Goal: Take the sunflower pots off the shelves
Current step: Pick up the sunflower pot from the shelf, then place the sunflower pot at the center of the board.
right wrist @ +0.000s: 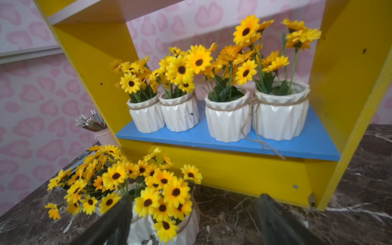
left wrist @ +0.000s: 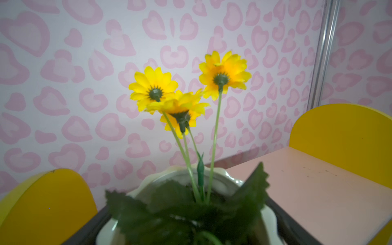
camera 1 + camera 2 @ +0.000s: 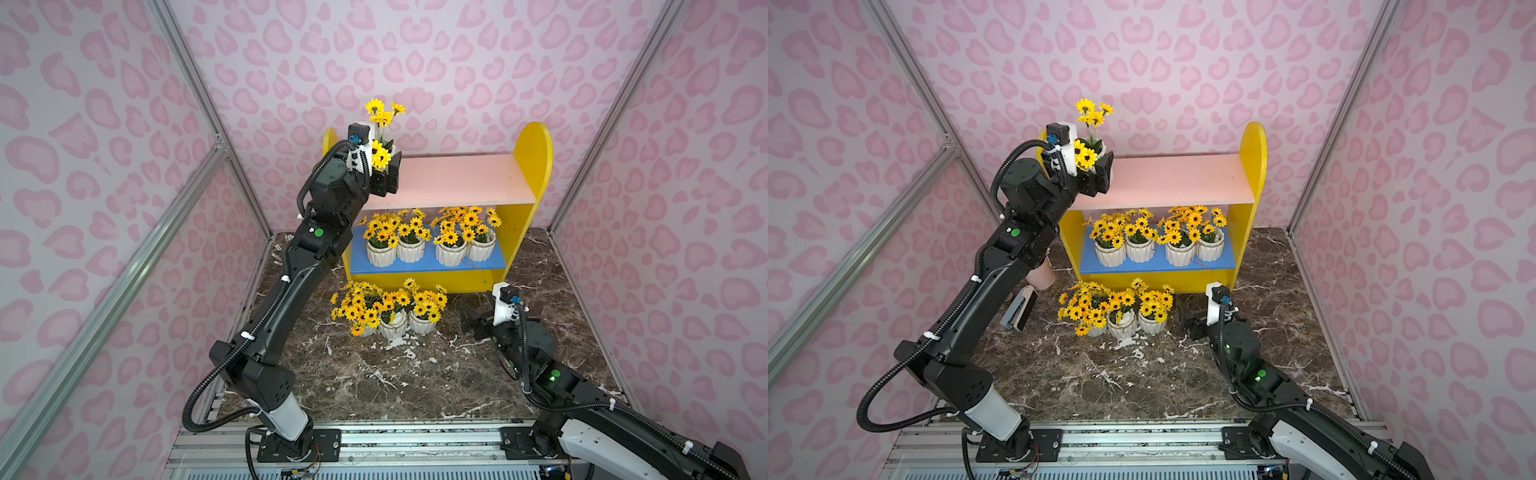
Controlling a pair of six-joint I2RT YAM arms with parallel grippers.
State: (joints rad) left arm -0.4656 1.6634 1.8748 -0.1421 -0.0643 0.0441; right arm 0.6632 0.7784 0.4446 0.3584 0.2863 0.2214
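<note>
At the left end of the pink upper board (image 3: 457, 178), upper middle in both top views, my left pincer (image 3: 387, 173) brackets the only sunflower pot (image 2: 167, 175) there; whether it presses the pot I cannot tell. I should clamp low on its wall, lift straight, and keep clear of the yellow side panel (image 3: 330, 139). Lower right, my right pincer (image 3: 471, 322) hangs spread and empty; four pots (image 1: 229, 118) wait on the blue board (image 1: 191, 140).

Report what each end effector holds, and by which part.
Left end effector straddles the body of the top-shelf pot; whether it grips cannot be told. Right end effector holds nothing, open.
</note>
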